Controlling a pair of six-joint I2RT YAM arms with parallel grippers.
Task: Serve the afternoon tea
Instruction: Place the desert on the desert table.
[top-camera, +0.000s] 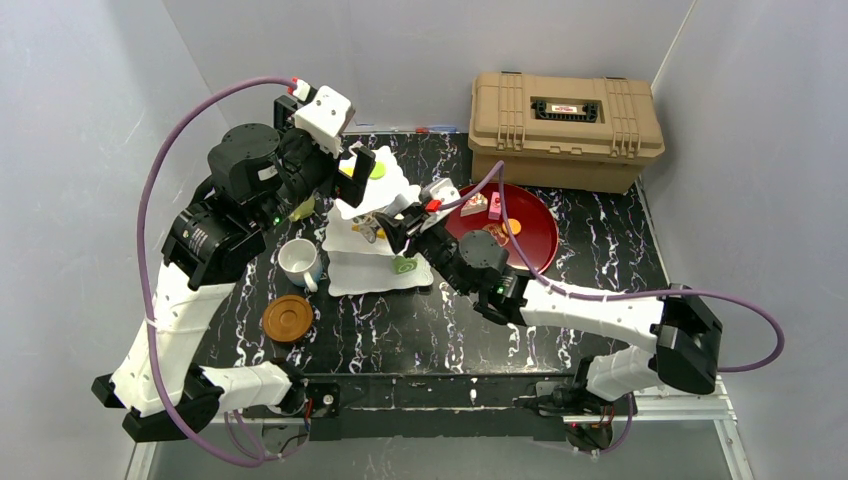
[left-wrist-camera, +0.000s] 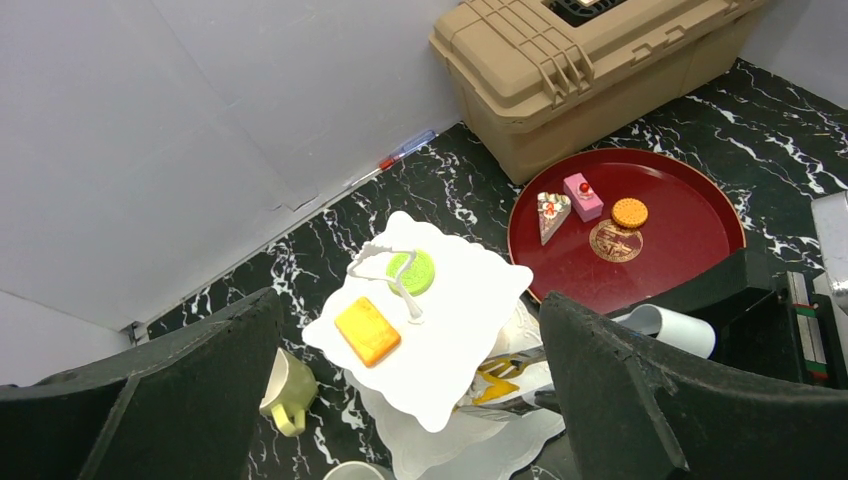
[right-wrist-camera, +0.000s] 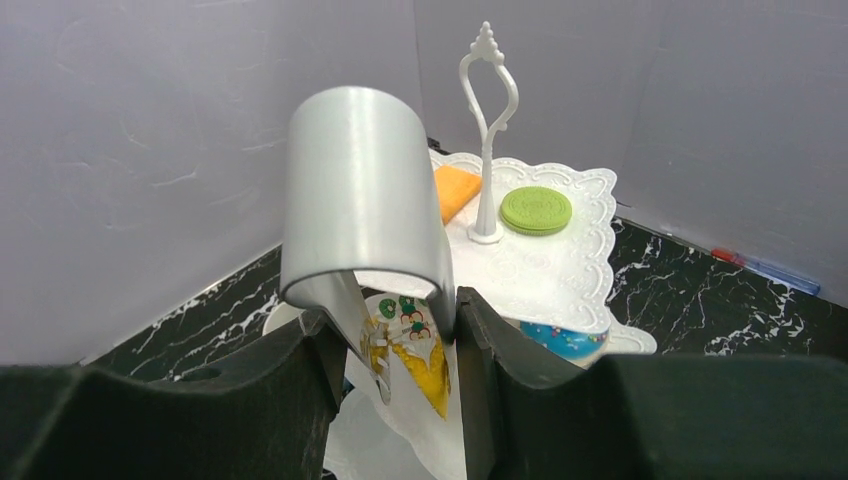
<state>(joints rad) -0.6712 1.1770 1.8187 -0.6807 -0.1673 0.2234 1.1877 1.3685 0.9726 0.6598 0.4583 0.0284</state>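
While we read the desk (top-camera: 420, 330) near to far:
Near edge: brown coaster (top-camera: 287, 317) lies flat at the left front, nothing on it; white mug (top-camera: 298, 262) stands just behind it.
Yellow-green mug (left-wrist-camera: 287, 392): on the desk left of the stand, under our left arm.
Right hand (right-wrist-camera: 400, 330): pinching silver tongs (right-wrist-camera: 365, 215), whose tips carry a yellow wedge pastry (right-wrist-camera: 410, 355) over the stand's middle tier.
Cake stand (top-camera: 372, 225): centre of the desk; top tier has an orange square biscuit (left-wrist-camera: 367, 331) and a green round biscuit (left-wrist-camera: 412, 271) either side of the loop handle; a blue-iced piece (right-wrist-camera: 560, 340) shows under the top tier and a green piece (top-camera: 405, 265) sits on the bottom one.
Left hand (left-wrist-camera: 410, 400): fingers spread wide, holding nothing, hovering above the stand.
Red tray (top-camera: 535, 240): behind-right of the stand, with a cake slice, a pink block and a round biscuit left on it.
Far: tan case (top-camera: 565, 130), lid down, against the wall.
Step, our read: loading pastries from tray to stand.
Next: lower the tongs onto bare tier, ease the pinch, lift clear of the scalloped rim.
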